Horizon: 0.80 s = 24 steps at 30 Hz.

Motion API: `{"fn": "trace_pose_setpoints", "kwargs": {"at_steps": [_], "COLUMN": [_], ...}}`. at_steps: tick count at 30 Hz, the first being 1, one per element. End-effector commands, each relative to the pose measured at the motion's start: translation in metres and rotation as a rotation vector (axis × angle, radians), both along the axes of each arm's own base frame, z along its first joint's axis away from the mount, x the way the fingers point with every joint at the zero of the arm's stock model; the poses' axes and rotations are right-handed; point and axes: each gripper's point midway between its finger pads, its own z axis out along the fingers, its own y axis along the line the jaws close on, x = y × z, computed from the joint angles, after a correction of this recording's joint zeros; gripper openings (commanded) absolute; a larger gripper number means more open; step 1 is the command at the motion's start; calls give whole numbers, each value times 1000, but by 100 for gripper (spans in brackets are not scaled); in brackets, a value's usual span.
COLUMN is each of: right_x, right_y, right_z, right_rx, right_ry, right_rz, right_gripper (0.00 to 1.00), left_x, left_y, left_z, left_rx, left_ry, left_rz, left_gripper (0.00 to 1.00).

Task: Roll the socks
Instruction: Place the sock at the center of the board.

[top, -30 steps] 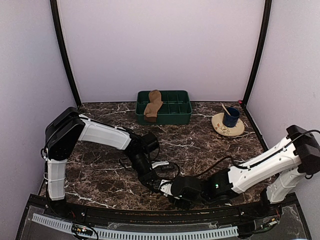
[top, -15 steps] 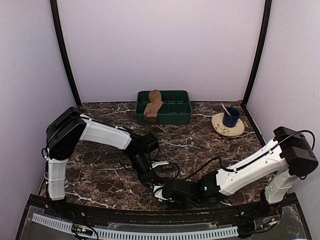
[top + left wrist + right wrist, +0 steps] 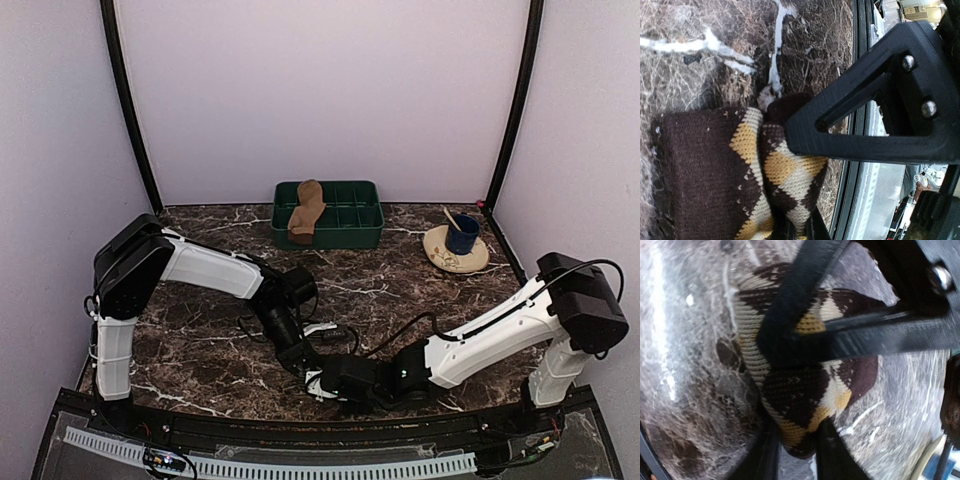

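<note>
The argyle sock (image 3: 735,170) lies folded on the marble near the table's front edge. My left gripper (image 3: 802,231) is shut on its patterned end. In the right wrist view the same argyle sock (image 3: 800,390) sits between the fingers of my right gripper (image 3: 797,447), which press on both its sides. In the top view the left gripper (image 3: 312,375) and the right gripper (image 3: 336,386) meet over the sock and hide it. The plain tan sock (image 3: 306,210) hangs over the left side of the green tray (image 3: 352,216).
A blue cup (image 3: 462,235) with a stick in it stands on a tan plate (image 3: 446,260) at the back right. The black front rail (image 3: 860,175) of the table runs just beside the sock. Cables loop on the marble near the grippers.
My right arm slid left along the front edge to the left gripper, and its jaws narrowed onto the argyle sock. The left arm stayed put, still pinching the sock.
</note>
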Motion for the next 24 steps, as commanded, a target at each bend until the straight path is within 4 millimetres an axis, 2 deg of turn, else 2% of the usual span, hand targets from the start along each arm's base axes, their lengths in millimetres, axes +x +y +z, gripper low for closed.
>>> {"fn": "trace_pose_setpoints", "kwargs": {"at_steps": [1,5,9,14,24], "right_x": [-2,-4,-6,-7,-6], "right_y": [4,-1,-4,-6,-4], "right_z": [-12,-21,-23,-24,-22], "right_rx": [-16,-38,-40,-24,-2], "right_ry": [71,116,156,217,307], "right_rz": [16,15,6,-14,-48], "right_gripper": [12,3,0,0,0], "left_x": [-7,-3,11,27,35], "left_y": [22,21,27,33,42], "left_z": [-29,-24,-21,-5,15], "left_rx": [149,144,162,132,95], "left_ry": [-2,-24,-98,-150,-188], "left_rz": [-12,-2,36,108,168], "left_gripper": [0,3,20,31,36]}}
